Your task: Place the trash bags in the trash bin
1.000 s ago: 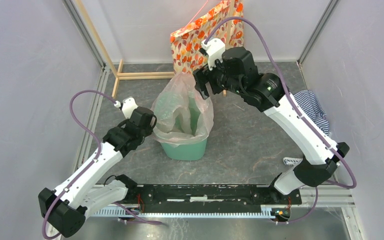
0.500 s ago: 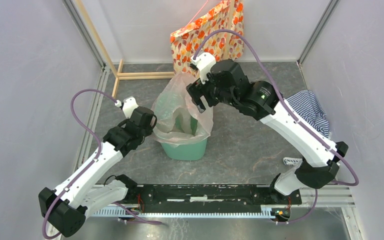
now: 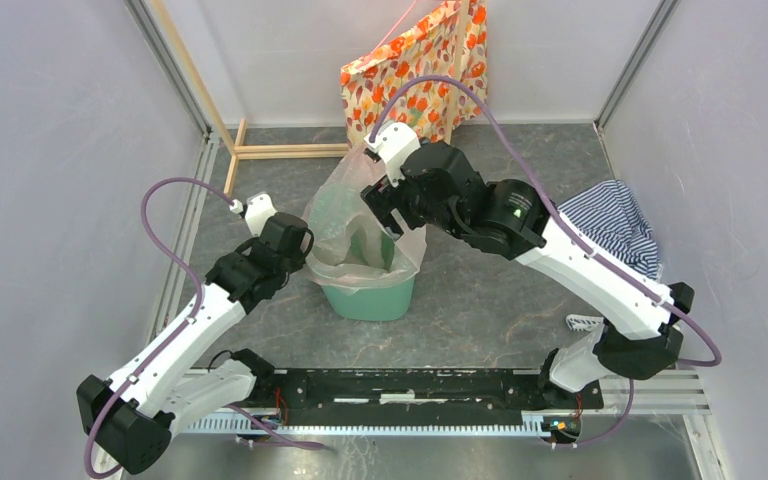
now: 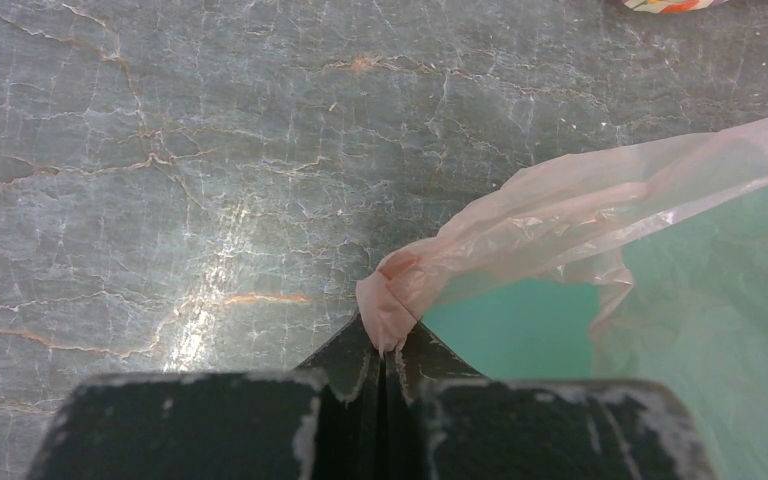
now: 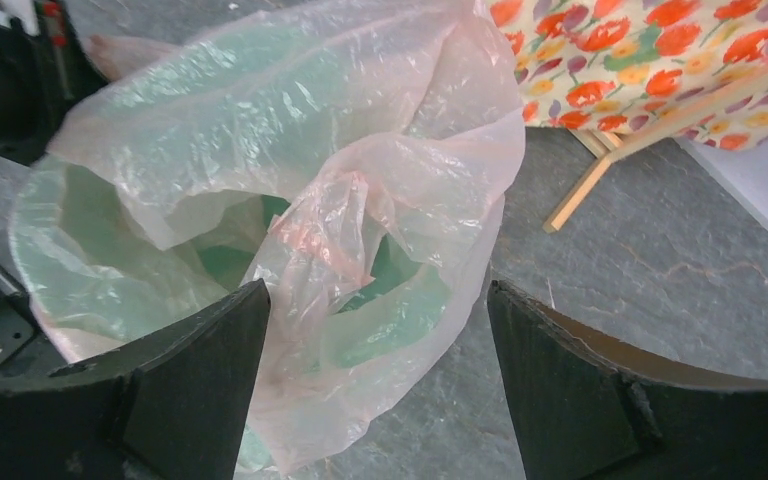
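Note that the trash bag [image 3: 353, 215] hides most of your trash bin [image 3: 368, 299], with the left gripper [image 4: 385, 350] pinching the bag's edge and the right gripper [image 5: 378, 305] spread wide above it.

- I'm seeing white shells on the left arm [image 3: 175, 345] and right arm [image 3: 590, 275], black joints.
- Purple cable [image 3: 146, 213] loops off each wrist.
- Green light [image 3: 508, 212] glowing on my right arm.
- Black left fingers [image 4: 190, 420], edges scuffed pale.
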`<state>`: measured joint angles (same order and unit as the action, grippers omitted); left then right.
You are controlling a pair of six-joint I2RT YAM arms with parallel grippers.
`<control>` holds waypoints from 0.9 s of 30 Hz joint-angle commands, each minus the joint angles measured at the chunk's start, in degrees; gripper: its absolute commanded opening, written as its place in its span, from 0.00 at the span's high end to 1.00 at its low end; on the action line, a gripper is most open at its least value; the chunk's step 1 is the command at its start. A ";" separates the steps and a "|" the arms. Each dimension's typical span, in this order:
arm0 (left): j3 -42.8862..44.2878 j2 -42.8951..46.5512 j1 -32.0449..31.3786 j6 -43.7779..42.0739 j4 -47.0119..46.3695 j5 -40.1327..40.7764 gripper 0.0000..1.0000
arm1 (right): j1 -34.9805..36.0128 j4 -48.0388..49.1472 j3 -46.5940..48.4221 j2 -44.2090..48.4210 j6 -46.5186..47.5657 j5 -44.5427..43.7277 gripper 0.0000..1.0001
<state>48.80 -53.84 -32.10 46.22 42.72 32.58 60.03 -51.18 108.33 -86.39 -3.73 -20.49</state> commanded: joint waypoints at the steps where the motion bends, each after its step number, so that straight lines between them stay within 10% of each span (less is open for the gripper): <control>1: 2.06 0.08 0.19 -1.90 -1.26 0.82 0.98 | 0.38 0.36 -2.43 -0.83 -0.05 -2.56 0.14; 27: 1.74 -0.10 0.19 -1.73 -1.15 1.08 0.98 | 5.53 -1.54 -1.37 -4.34 -1.17 -9.34 0.19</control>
<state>48.80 -53.84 -32.10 46.22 42.74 32.67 65.39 -52.03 106.28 -89.71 -3.81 -25.82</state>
